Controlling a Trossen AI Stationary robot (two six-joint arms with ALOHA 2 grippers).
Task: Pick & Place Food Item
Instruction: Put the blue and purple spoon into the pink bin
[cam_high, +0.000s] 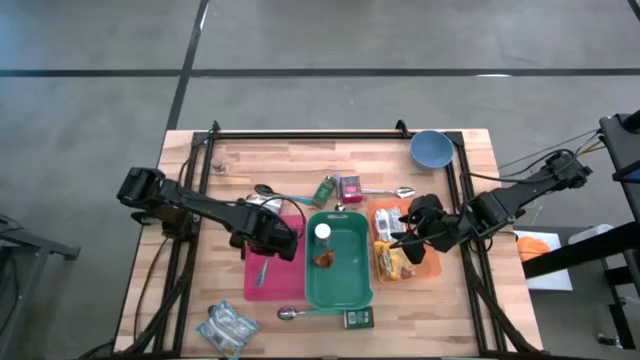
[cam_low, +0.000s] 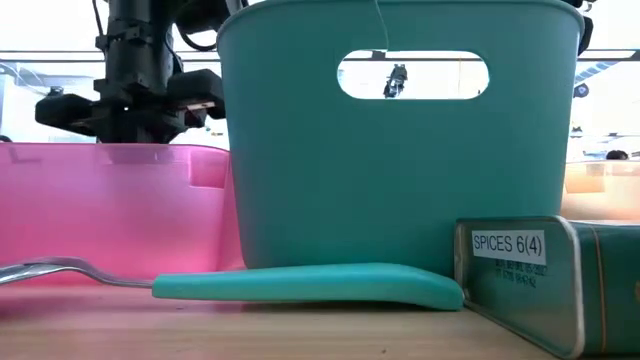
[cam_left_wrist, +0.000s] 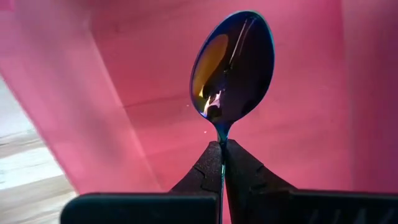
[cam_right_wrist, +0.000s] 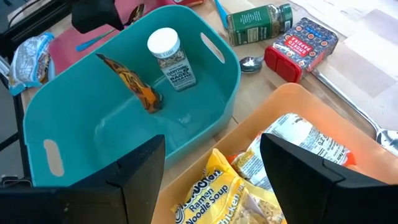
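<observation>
My left gripper (cam_high: 272, 238) points down over the pink bin (cam_high: 262, 290), shut on a spoon with a shiny blue bowl (cam_left_wrist: 233, 62). My right gripper (cam_right_wrist: 211, 143) hangs open above the orange bin (cam_right_wrist: 280, 99), touching nothing. Below it lie a yellow ramen packet (cam_right_wrist: 217, 193) and a white packet (cam_right_wrist: 292, 140). Between the two bins stands the teal bin (cam_right_wrist: 124, 143). A brown snack packet and a white-capped spice jar (cam_right_wrist: 169, 59) rest on its floor. My left gripper pinches the spoon at its thin neck (cam_left_wrist: 222, 134), just behind the bowl, between its two fingers. The fingers come from above and point down, across the spoon. The bowl sticks out to the side of the fingertips inside the pink bin (cam_left_wrist: 124, 93); the handle sticks out toward the front.
On the far side are a blue bowl (cam_high: 431, 148), a green jar (cam_high: 324, 190), a red tin (cam_high: 350, 187) and a spoon (cam_high: 385, 192). Near the front lie a teal-handled spoon (cam_high: 300, 313), a spice tin (cam_low: 540, 270) and a packet (cam_high: 227, 328).
</observation>
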